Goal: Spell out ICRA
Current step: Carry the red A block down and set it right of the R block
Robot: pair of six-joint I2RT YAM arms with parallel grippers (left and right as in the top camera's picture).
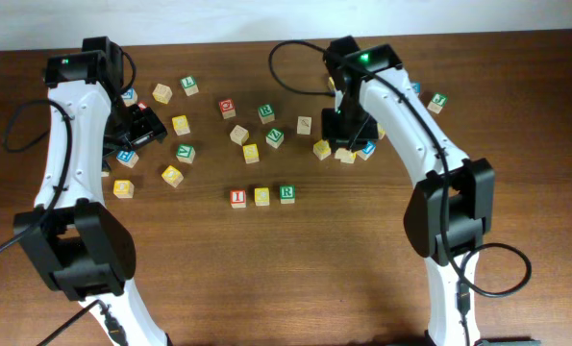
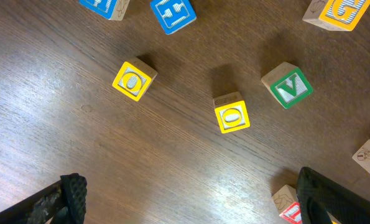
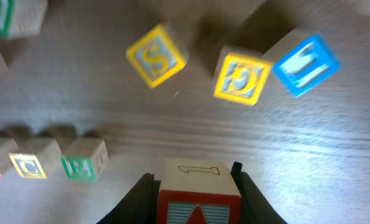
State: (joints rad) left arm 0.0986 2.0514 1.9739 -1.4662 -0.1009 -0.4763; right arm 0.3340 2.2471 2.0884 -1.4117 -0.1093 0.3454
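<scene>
Red I [image 1: 236,197], yellow C [image 1: 261,196], green R [image 1: 286,193]; right gripper [image 3: 191,185] holds A [image 3: 198,208].

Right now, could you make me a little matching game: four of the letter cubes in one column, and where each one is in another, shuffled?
Cubes:
1. red I cube
2. yellow C cube
3. green R cube
4. red-faced cube

Places:
a. middle of the row
b. held in the right gripper
c. the row's right end
d. the row's left end

Pairs: 1-d, 2-a, 3-c, 4-b.
</scene>
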